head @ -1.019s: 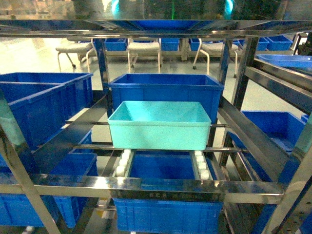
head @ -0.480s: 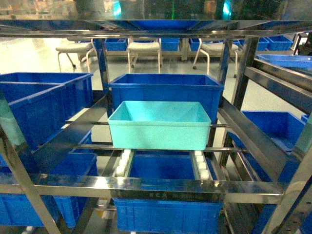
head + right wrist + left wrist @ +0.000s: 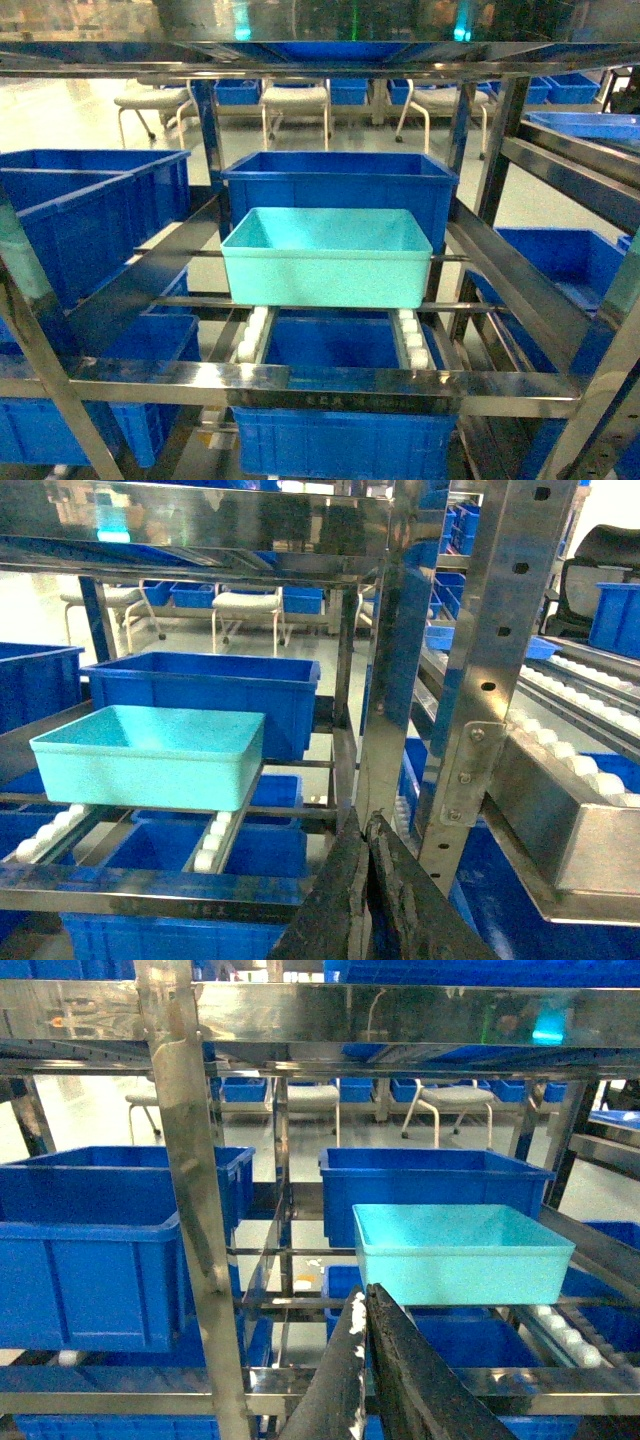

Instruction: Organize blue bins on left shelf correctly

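The turquoise blue bin [image 3: 328, 256] sits empty on the white roller tracks [image 3: 253, 335] of the left shelf [image 3: 330, 385], mid-level, just in front of a dark blue crate [image 3: 340, 185]. In the left wrist view the bin [image 3: 460, 1252] lies beyond my left gripper [image 3: 366, 1295], whose jaws are pressed together on nothing. In the right wrist view the bin [image 3: 150, 755] is to the left of my right gripper [image 3: 366, 825], also shut and empty. Neither gripper shows in the head view.
Dark blue ribbed crates fill the neighbouring bays [image 3: 90, 215], the lower level [image 3: 340, 430] and the right rack [image 3: 560, 260]. Steel uprights [image 3: 195, 1220] [image 3: 500, 670] stand close to each gripper. Chairs [image 3: 295, 100] stand on the floor behind the shelf.
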